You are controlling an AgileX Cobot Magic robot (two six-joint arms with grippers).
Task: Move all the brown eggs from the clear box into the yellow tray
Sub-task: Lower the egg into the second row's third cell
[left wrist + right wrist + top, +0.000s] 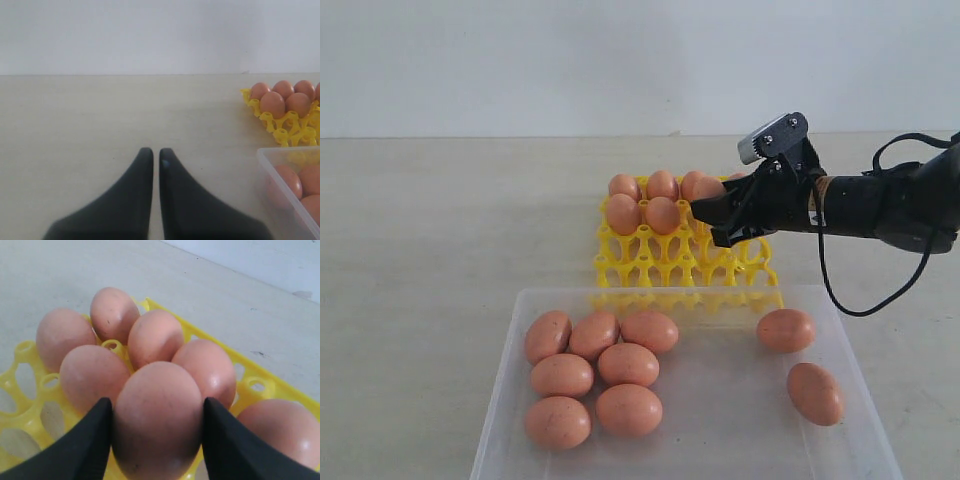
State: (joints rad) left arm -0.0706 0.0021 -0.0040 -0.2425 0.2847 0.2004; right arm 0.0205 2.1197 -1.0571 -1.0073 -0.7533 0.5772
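Your right gripper [156, 407] is pinching one brown egg [157, 385]: in the right wrist view its two black fingers [92, 432] press against the egg's opposite sides. That egg sits over the yellow tray [30, 352], just in front of five eggs already seated in two rows, with another egg close beside it on the far side of one finger. You cannot tell from these views whether the pinched egg is resting in a cup or hanging just above one.

In the exterior view the right gripper [712, 222] reaches in from the right over the back right part of the yellow tray [650, 262], whose near rows of cups stand bare. Just in front of the tray, the clear box [720, 430] holds nine brown eggs [628, 364]: seven bunched together at its left and two lying apart at its right, well clear of your gripper.

Your left gripper [156, 152] hangs over bare table [75, 125] with its fingers pressed almost together and nothing between them; the tray and box lie off to its side, well apart from it.
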